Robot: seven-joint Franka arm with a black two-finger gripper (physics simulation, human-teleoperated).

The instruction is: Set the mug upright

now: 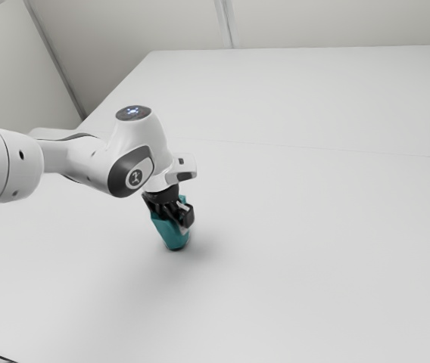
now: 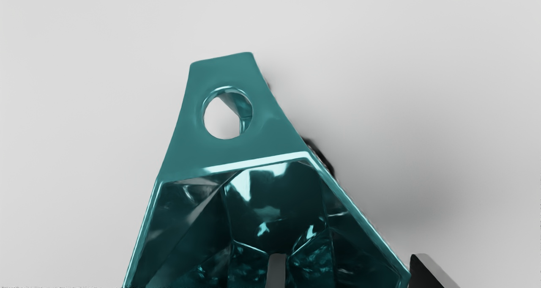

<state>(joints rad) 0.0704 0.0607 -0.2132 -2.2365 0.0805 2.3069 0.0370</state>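
wrist view: glossy inside of the mug [image 2: 274, 203]

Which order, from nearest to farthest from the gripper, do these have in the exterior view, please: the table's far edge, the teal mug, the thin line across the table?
1. Teal mug: right at the gripper.
2. Thin line: behind the mug, across the table.
3. Far edge: at the table's back.

A pale, smooth counter [image 1: 313, 265] spread across the exterior view, a fine seam [image 1: 336, 150] dividing its nearer part from the farther one. Beyond the far edge stood a light grey wall [image 1: 351, 23], a narrow upright strip [image 1: 226, 23] running along it.
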